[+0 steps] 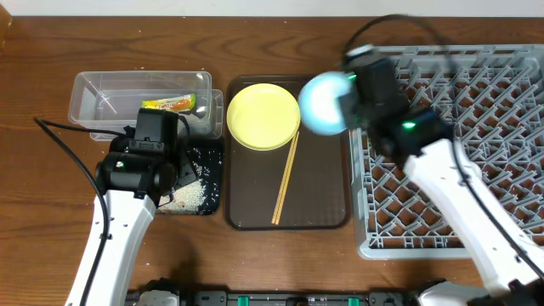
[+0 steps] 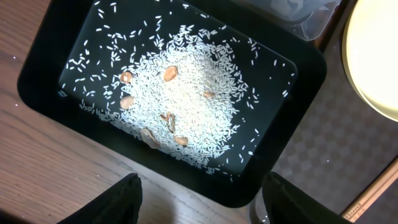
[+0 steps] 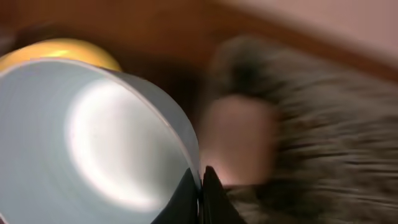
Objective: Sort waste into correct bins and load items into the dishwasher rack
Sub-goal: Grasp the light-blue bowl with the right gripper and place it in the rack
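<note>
The right gripper [image 3: 200, 186] is closed tight on the thin rim of the light-blue bowl [image 3: 93, 143], which it holds in the air beside the left edge of the dishwasher rack [image 1: 476, 102]. The bowl looks rigid, light and smooth, so this rim pinch could slip. The left gripper [image 2: 202, 202] stands open above the black tray [image 2: 37, 93].

Brown wooden table [image 1: 42, 212], with perhaps a pale wall [image 1: 255, 7] behind.

Plate [image 1: 263, 116]: was plain yellow.
Bowl [image 1: 325, 103]: was light blue.
Black tray [image 2: 34, 81]: was flecked with white rice [image 2: 186, 93].
Serving tray [image 1: 323, 187]: was dark brown.
Rack [image 1: 493, 93]: was grey lattice.
</note>
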